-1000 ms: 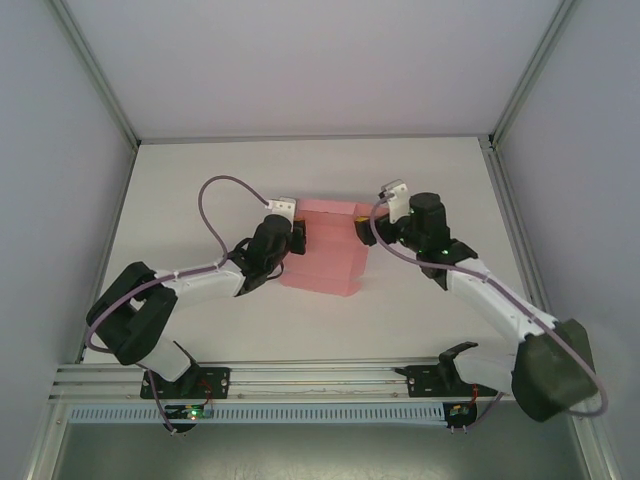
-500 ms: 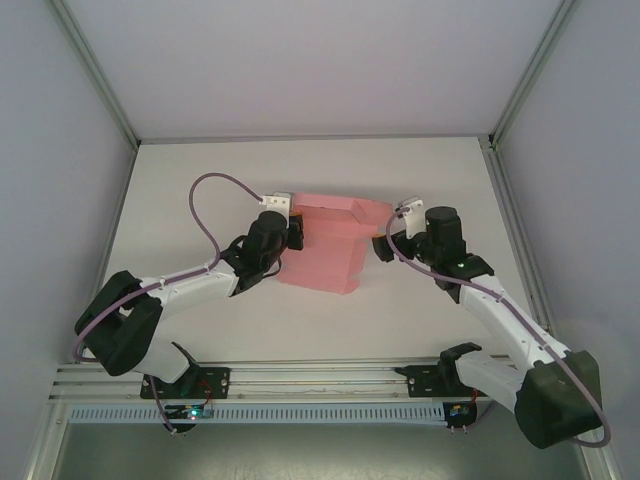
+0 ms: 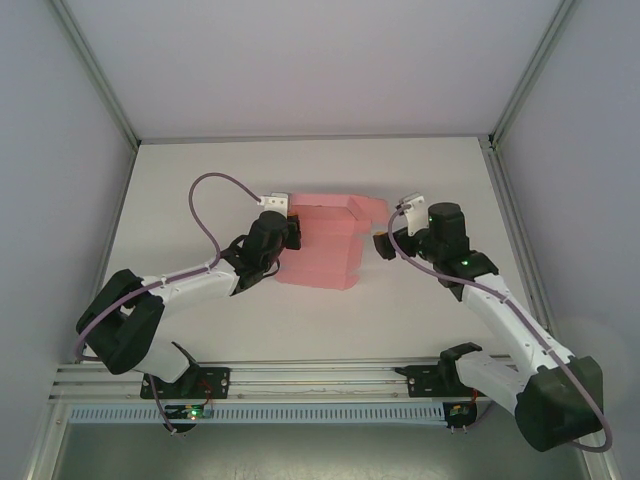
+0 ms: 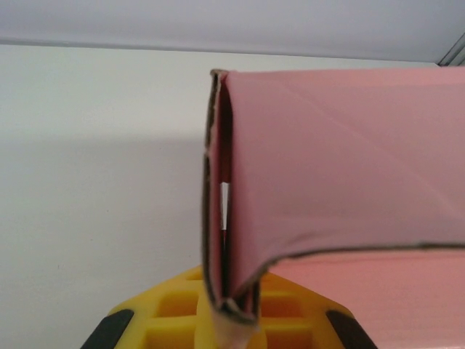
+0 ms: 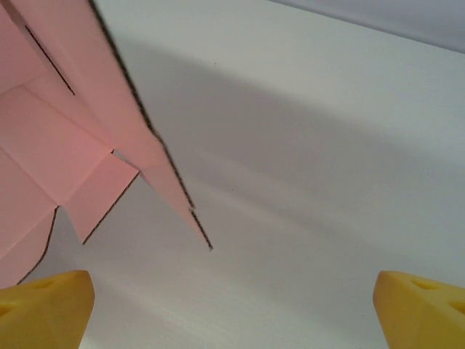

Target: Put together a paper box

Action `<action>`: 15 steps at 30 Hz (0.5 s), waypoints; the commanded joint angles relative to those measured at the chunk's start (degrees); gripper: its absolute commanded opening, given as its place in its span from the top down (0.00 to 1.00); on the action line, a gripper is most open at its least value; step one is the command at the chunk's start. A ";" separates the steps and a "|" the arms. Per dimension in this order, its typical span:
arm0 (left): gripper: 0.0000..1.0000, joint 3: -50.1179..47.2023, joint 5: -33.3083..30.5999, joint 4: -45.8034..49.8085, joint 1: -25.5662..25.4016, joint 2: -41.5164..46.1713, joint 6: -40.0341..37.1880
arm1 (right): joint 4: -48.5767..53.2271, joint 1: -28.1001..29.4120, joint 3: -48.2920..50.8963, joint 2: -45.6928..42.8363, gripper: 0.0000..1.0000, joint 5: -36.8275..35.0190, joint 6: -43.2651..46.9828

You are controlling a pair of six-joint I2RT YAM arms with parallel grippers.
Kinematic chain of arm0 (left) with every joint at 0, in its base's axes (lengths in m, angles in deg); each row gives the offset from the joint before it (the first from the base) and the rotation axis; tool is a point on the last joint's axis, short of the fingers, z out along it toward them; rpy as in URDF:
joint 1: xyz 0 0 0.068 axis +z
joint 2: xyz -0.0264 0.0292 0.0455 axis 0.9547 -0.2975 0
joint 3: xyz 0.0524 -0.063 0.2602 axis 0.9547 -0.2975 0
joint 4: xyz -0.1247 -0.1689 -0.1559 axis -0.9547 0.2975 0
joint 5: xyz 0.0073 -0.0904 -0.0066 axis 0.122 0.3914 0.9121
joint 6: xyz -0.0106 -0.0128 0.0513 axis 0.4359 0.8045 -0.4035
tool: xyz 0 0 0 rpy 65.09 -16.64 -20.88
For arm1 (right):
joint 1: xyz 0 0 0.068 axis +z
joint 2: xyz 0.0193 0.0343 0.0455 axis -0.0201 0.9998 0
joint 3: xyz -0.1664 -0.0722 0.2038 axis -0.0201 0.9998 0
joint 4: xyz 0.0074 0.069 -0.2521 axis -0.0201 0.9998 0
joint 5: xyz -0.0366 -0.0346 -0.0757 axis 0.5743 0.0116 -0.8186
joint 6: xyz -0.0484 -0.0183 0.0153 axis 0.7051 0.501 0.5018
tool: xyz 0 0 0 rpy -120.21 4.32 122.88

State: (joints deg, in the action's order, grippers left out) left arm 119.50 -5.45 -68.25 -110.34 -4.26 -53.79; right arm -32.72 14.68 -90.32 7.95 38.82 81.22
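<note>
Paper box (image 3: 325, 245) sits mid-frame on the desk (image 3: 200, 180), half folded. Left hand (image 3: 293, 232) pinches its folded edge at frame left, likely anchoring the sheet; right hand (image 3: 381, 245) hovers wide open just beside the right flaps, ready to fold.

White table (image 3: 200, 180); pink paper box (image 3: 325, 258) resting mid-table.

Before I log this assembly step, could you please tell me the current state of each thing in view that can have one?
Pale pink thin cardboard paper box: partly folded, not yet closed into a box; its left edge is doubled over and clamped.
Left gripper: shut on the paper box's folded left edge.
Right gripper: open, beside the paper box's right side, holding nothing.
</note>
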 commanded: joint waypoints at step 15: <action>1.00 1.23 6.12 -3.10 0.06 -2.25 -3.38 | -10.29 3.87 -8.55 14.32 0.02 6.90 1.63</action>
State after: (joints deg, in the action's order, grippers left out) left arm 119.50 -0.73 -68.69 -110.30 -5.59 -55.51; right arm -39.34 16.15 -96.66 20.75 44.69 81.53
